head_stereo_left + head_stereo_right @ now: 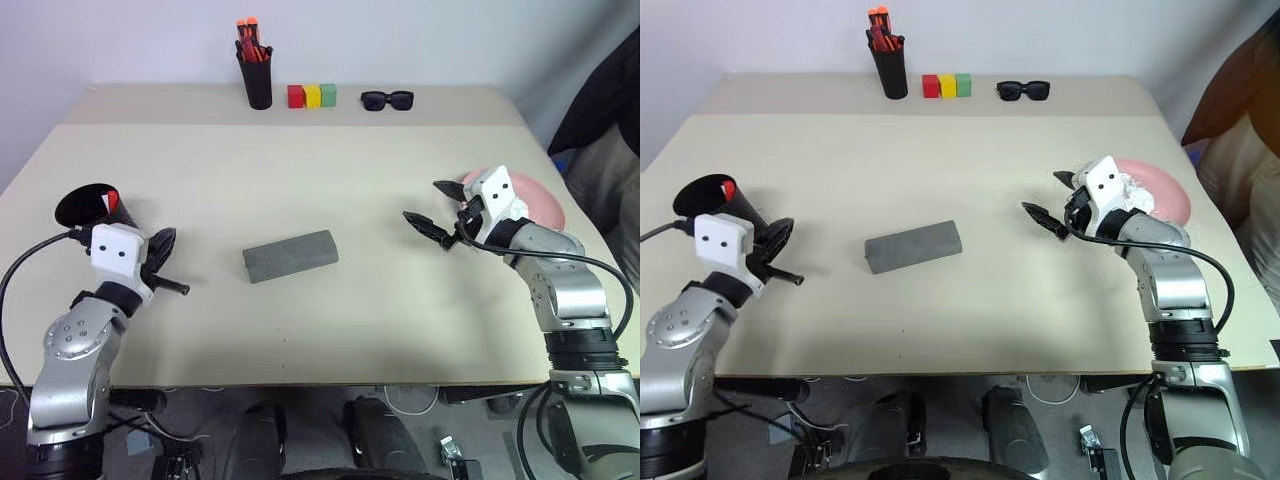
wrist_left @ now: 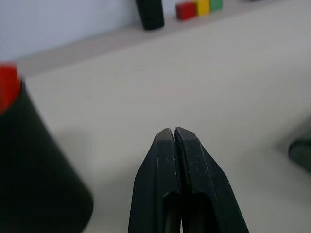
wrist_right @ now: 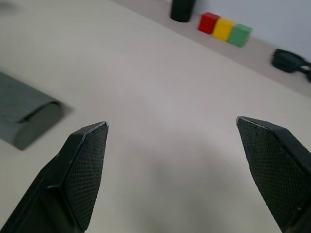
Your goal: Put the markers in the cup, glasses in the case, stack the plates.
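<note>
From the head cameras, a beige desk point(image 1: 300, 180) is carrying a closed grey case point(image 1: 290, 256) at its middle, with the left tool point(image 1: 180, 287) hovering well to one side of it, fingers pressed together and holding nothing, just beside the wide black cup point(image 1: 92, 205), where a red marker point(image 1: 111, 200) is already poking out. The right tool point(image 1: 432, 210) is hanging on the other side of the case, fingers spread wide and empty, just in front of the pink plate point(image 1: 535, 200). The left wrist camera is showing the closed fingers point(image 2: 165, 184) beside the cup's dark wall. The right wrist camera is showing spread fingers point(image 3: 87, 170) pointing over bare desk, the case off to one side. A risk, as I judge it: the left arm is sitting so near the cup that a swing could tip it and spill the marker.
</note>
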Action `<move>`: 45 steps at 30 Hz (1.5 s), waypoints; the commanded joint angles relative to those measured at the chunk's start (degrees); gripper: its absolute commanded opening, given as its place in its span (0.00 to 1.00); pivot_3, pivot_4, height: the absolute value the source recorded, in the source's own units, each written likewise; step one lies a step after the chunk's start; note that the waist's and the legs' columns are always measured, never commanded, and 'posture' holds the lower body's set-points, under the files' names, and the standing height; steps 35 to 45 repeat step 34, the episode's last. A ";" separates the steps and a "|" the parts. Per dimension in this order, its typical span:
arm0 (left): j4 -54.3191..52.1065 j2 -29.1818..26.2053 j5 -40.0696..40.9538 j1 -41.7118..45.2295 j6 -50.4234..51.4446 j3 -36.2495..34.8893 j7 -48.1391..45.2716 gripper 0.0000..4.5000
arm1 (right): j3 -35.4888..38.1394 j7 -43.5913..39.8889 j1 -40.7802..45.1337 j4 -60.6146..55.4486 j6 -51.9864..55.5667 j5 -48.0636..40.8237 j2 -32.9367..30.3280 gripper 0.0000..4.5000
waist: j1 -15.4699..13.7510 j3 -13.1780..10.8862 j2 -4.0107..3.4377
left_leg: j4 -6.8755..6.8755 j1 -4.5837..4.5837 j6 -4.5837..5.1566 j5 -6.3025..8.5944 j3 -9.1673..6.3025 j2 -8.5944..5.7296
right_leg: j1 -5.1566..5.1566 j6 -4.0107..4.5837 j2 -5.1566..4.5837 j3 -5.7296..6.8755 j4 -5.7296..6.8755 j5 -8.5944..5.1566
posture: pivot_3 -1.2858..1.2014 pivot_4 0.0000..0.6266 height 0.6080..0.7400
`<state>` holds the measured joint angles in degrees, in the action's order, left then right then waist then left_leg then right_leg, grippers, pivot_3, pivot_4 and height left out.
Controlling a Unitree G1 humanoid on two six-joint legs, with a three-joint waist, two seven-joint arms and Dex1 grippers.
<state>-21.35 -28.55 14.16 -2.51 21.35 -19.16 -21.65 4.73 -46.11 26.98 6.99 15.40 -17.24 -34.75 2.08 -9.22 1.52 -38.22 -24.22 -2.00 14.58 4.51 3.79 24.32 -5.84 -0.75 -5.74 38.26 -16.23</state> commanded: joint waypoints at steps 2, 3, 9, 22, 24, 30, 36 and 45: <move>-3.57 -0.43 -0.15 0.79 1.20 -1.07 1.73 0.00 | 0.31 -1.31 2.07 -0.08 0.06 -1.20 0.67 0.95 | 0.07 0.00 0.01 | 0.00 0.00 0.00 0.00 0.01 0.00 | 0.00 0.00 0.00 -0.01 -0.01 0.00 | 0.52 0.24 0.87; -3.09 -0.45 -0.12 1.20 1.25 -1.01 1.86 0.00 | 0.08 -1.41 2.25 0.25 -0.22 -0.85 0.87 0.95 | 0.12 0.00 0.01 | 0.00 0.00 0.00 0.00 0.01 0.00 | 0.00 0.00 0.00 -0.01 -0.01 0.00 | 0.52 0.24 0.87; -1.42 -0.41 -0.94 3.33 0.97 0.92 2.26 0.00 | -0.80 -1.47 2.28 1.83 -2.06 0.95 1.24 0.95 | 0.27 0.00 0.01 | 0.02 0.01 0.00 0.00 0.01 0.01 | 0.00 0.00 0.03 -0.01 -0.01 0.00 | 0.52 0.24 0.87; -3.25 1.34 -2.11 2.53 0.49 2.20 3.95 0.00 | -2.96 -1.44 5.34 7.88 -5.56 3.46 3.55 0.95 | 0.42 0.00 0.01 | 0.03 0.02 0.00 0.00 0.01 0.01 | 0.01 -0.01 0.04 0.00 0.00 0.01 | 0.52 0.24 0.87; -3.81 1.72 -2.02 1.91 0.44 1.73 4.24 0.00 | -3.25 -1.71 5.90 8.69 -6.06 3.70 3.82 0.95 | 0.40 0.00 0.01 | 0.03 0.02 0.00 0.00 0.01 0.01 | 0.01 -0.01 0.04 -0.01 -0.01 0.01 | 0.52 0.24 0.87; -4.98 2.65 -1.87 0.17 0.06 1.61 5.06 0.00 | -3.75 -2.10 7.10 10.53 -6.69 4.20 4.57 0.95 | 0.28 0.00 0.01 | 0.03 0.01 0.00 0.00 0.01 0.01 | 0.01 -0.01 0.02 -0.01 -0.01 0.01 | 0.52 0.24 0.87; -5.53 2.99 -1.98 0.59 0.61 2.57 5.40 0.00 | -3.89 -2.19 5.99 9.32 -6.16 4.49 4.51 0.95 | 0.31 0.00 0.01 | 0.03 0.01 0.00 0.00 0.01 0.01 | 0.01 -0.01 0.02 -0.01 -0.01 0.01 | 0.52 0.24 0.87; -5.53 2.99 -1.98 0.59 0.61 2.57 5.40 0.00 | -3.89 -2.19 5.99 9.32 -6.16 4.49 4.51 0.95 | 0.31 0.00 0.01 | 0.03 0.01 0.00 0.00 0.01 0.01 | 0.01 -0.01 0.02 -0.01 -0.01 0.01 | 0.52 0.24 0.87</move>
